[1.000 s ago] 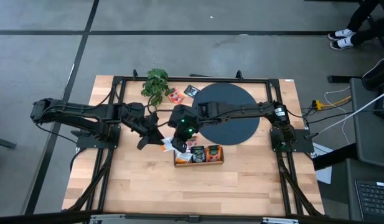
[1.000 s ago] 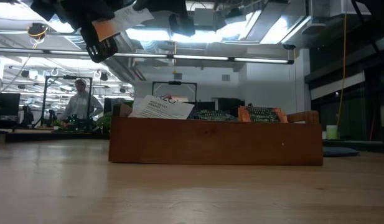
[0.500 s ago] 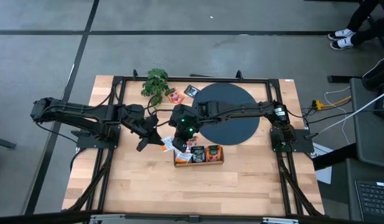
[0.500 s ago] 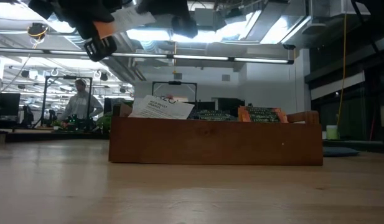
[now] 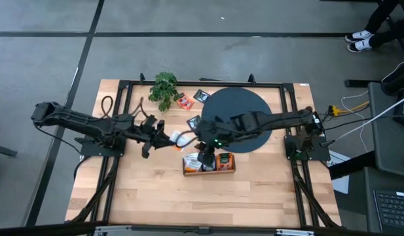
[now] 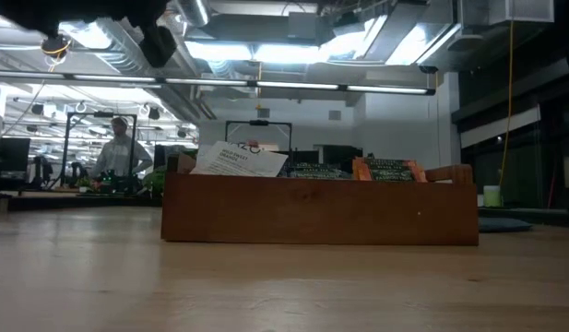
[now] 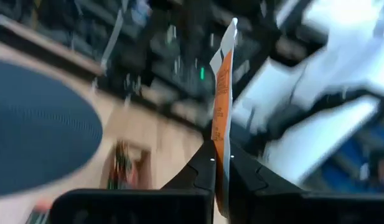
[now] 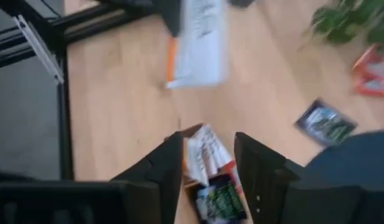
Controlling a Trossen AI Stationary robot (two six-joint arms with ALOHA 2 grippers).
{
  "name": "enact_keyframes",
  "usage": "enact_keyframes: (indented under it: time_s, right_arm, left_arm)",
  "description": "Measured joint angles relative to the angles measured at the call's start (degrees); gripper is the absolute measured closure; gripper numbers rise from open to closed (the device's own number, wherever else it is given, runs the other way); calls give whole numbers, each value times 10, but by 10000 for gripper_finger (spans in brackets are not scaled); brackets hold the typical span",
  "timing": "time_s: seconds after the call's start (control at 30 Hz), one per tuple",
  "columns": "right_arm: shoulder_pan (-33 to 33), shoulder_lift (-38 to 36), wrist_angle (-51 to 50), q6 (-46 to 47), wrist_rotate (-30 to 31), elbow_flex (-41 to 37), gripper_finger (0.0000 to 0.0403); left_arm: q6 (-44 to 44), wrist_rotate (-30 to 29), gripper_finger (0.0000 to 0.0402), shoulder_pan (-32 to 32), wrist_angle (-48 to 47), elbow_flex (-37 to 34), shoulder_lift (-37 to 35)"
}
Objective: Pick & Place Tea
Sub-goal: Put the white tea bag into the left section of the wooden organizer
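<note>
My left gripper (image 5: 167,138) is shut on a white-and-orange tea packet (image 5: 182,138), above the table just left of the wooden box (image 5: 209,164). My right gripper (image 5: 205,155) is open and empty over the box's left part; its wrist view shows a white packet (image 8: 203,154) and a dark packet (image 8: 218,200) in the box below the fingers. The box also shows in the low view (image 6: 319,214), with several packets standing in it. A dark packet (image 5: 194,122) lies on the wood by the black disc (image 5: 239,120). An orange-red packet (image 5: 184,101) and another dark packet (image 5: 202,96) lie near the plant (image 5: 164,88). My left gripper pinches the white-and-orange packet by one edge (image 7: 220,163) between its two fingers (image 7: 204,169). The packet sticks out past the fingertips, edge-on to the wrist camera, and is lifted clear of the table. The right wrist view shows it too (image 8: 195,45).
The black frame rails (image 5: 123,118) run along the table's left, right and far sides. A person (image 6: 118,152) stands in the room beyond the table. Bare wood (image 5: 188,196) lies toward the near edge.
My right gripper has drawn away from my left gripper, toward the table's right, and now hangs over the box. My left gripper has risen with the packet out of the low view. The dark packet by the disc is uncovered.
</note>
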Motion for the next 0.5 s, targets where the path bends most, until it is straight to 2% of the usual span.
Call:
enact_keyframes:
  time_s: [0.17,0.33,0.5]
  right_arm:
    - [14,-13,24,-8,90,0,236]
    - [2,-10,90,-7,96,0,222]
    - [-21,-7,96,21,88,-1,220]
  left_arm:
    - [-48,-83,395,-12,155,-63,11]
    - [-17,-109,395,-30,201,-65,28]
    - [11,-143,395,-41,224,-64,32]
